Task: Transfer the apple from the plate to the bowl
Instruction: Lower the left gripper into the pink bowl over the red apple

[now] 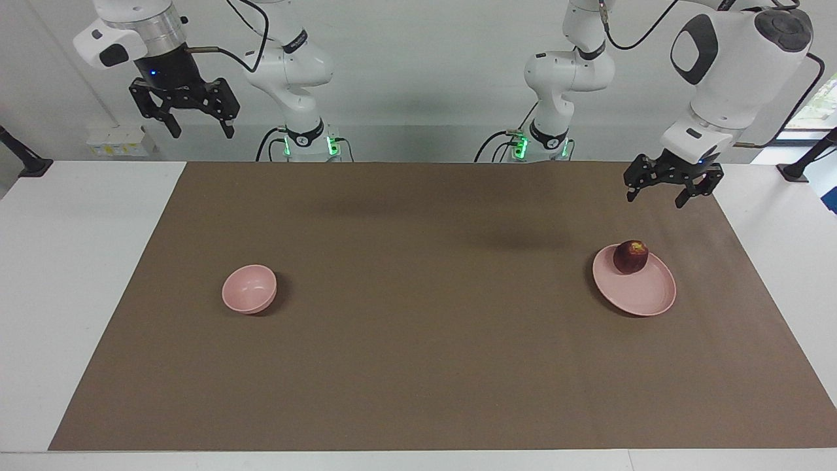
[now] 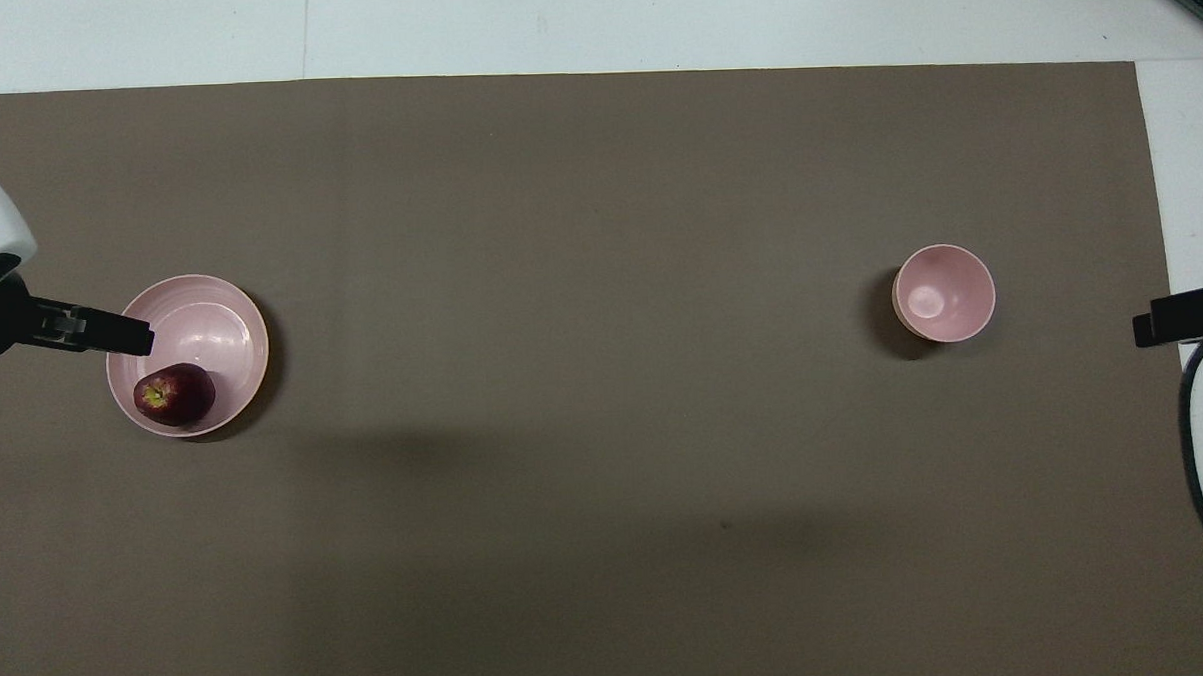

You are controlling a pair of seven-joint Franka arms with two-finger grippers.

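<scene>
A dark red apple lies on the pale pink plate, on the part of it nearer to the robots, toward the left arm's end of the table. The small pink bowl stands with nothing in it toward the right arm's end. My left gripper hangs open in the air above the mat beside the plate, well clear of the apple. In the overhead view one of its fingers covers the plate's rim. My right gripper waits open, raised high near its base.
A brown mat covers most of the white table. A black cable loop hangs at the right arm's end. Black stands sit at both ends of the table.
</scene>
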